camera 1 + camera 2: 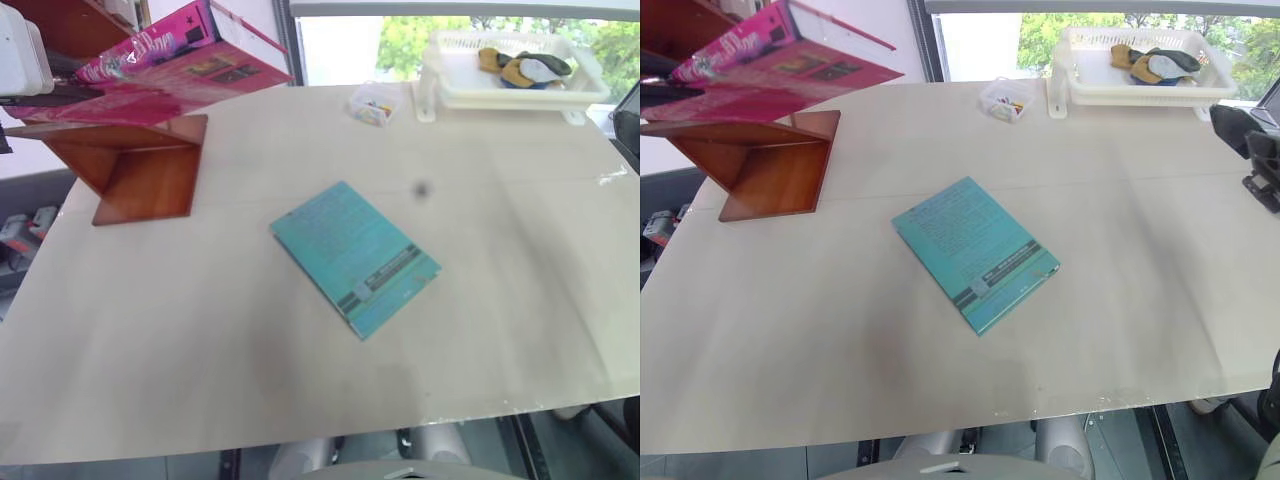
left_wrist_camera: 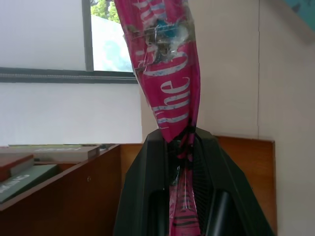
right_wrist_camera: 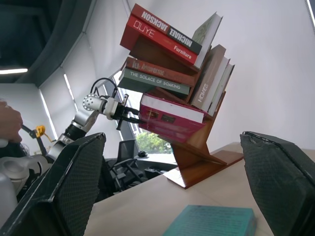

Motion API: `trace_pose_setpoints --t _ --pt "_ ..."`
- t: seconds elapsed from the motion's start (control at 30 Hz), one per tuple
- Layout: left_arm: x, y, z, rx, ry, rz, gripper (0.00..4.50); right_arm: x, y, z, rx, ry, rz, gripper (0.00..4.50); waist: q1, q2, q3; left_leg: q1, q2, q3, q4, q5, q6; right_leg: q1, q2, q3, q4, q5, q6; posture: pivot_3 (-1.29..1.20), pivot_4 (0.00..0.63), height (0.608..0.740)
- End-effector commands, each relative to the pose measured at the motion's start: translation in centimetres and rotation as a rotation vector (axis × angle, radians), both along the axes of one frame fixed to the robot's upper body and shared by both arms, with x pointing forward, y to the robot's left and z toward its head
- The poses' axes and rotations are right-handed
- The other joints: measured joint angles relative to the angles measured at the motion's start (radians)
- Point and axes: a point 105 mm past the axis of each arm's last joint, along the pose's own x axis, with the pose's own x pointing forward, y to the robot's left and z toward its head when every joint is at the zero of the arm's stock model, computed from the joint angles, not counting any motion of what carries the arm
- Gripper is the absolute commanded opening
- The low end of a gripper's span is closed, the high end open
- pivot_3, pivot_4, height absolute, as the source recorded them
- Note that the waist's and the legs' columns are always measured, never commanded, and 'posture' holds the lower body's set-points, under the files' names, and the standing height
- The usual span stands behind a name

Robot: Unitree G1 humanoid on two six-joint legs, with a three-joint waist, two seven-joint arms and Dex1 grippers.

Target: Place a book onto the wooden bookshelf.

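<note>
The pink book (image 1: 170, 62) hangs tilted just above the lowest slanted board of the wooden bookshelf (image 1: 140, 170) at the table's far left. My left gripper (image 2: 179, 140) is shut on the book's near edge. From the right wrist view, the left gripper (image 3: 129, 116) holds the book (image 3: 170, 120) out against the shelf's zigzag boards (image 3: 197, 157); whether the book rests on the wood I cannot tell. My right gripper (image 1: 1252, 150) hovers at the table's right edge, its fingers (image 3: 69, 187) wide open and holding nothing.
A teal book (image 1: 355, 255) lies flat mid-table. A white basket (image 1: 455, 85) with small items stands at the back right, a small clear box (image 1: 375, 103) beside it. Several books (image 3: 162, 34) fill the upper shelves. A person's hand (image 3: 7, 123) is behind the robot.
</note>
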Motion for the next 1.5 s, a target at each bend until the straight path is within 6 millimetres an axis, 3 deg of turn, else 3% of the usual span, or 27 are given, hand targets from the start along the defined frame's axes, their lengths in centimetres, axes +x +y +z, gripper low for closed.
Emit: trace_pose_setpoints --t 0.03,0.23,0.7,1.2,1.33,1.5 --pt "-1.2 2.8 2.4 0.048 -0.116 0.128 0.16 -1.2 -0.1 1.5 0.011 -0.09 0.068 4.5 -0.005 0.0 0.0 0.0 0.0 0.001 0.0 0.0 0.0 -0.001 0.0 0.001 0.001 0.0 0.0 0.0 0.15 0.74" --pt "-0.8 3.4 2.4 0.053 -0.137 0.136 0.16 -1.2 0.1 1.7 -0.003 -0.099 0.065 4.5 -0.018 0.0 0.0 0.004 0.002 0.005 0.001 0.0 0.0 -0.001 0.002 0.005 0.008 0.0 0.0 0.0 0.15 0.74" --pt "0.4 0.1 3.0 -0.002 -0.207 -0.039 0.16 -1.4 0.1 2.1 -0.02 -0.124 0.058 4.5 -0.003 0.0 0.0 0.003 0.005 0.006 0.005 0.0 0.0 0.0 0.007 0.004 0.008 0.001 -0.002 0.0 0.15 0.74" --pt "1.2 -1.8 0.1 -0.08 -0.068 -0.129 0.16 -1.5 -0.1 2.0 -0.033 -0.134 0.035 4.5 0.0 0.0 0.0 -0.001 0.005 0.005 0.005 0.0 0.0 -0.004 0.007 0.003 0.007 0.001 -0.002 0.0 0.15 0.74" --pt "1.5 -2.6 0.4 -0.082 -0.101 -0.158 0.16 -1.4 -0.1 2.0 -0.033 -0.137 0.031 4.5 0.0 0.0 0.0 -0.008 0.005 0.005 0.006 0.0 -0.001 -0.009 0.007 0.002 0.007 0.001 -0.002 0.0 0.15 0.74" --pt "1.7 -0.5 1.5 0.021 -0.169 -0.052 0.16 -1.3 -0.2 1.9 -0.034 -0.134 0.025 4.5 -0.003 0.0 0.0 -0.009 0.004 0.005 0.006 0.0 -0.001 -0.009 0.007 0.001 0.007 0.001 -0.001 0.0 0.15 0.74"
